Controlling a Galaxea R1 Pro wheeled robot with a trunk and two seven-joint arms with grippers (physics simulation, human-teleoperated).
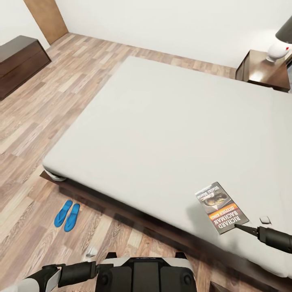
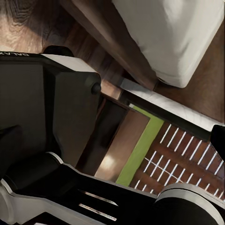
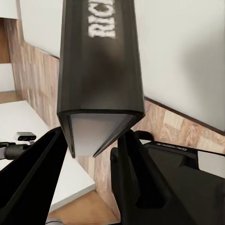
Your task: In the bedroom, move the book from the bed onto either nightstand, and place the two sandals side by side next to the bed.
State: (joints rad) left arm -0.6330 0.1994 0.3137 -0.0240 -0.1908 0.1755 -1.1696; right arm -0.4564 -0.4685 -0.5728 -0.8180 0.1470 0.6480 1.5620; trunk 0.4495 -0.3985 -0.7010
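1. We found the book (image 1: 221, 207) held in the right gripper above the off-white mattress of the bed (image 1: 162, 121), close to the near edge and at the right side of the head view.
2. The right gripper (image 1: 242, 228) had its tip at the near corner of the book. In the right wrist view the book (image 3: 101, 75) sat between the two fingers (image 3: 33, 178), which had closed on it.
3. We judged the step was to carry the book to a nightstand. To do it well, the fingers needed to stay closed on the book, because a corner hold could let a thin paperback turn or slip.
4. The nightstand (image 1: 263, 71) beyond the far right corner of the bed was the near target.
5. The two sandals (image 1: 67, 215) lay side by side on the floor (image 1: 36, 121) just beside the bed.
6. The left gripper's fingers were not clear to us; we cannot tell their state.
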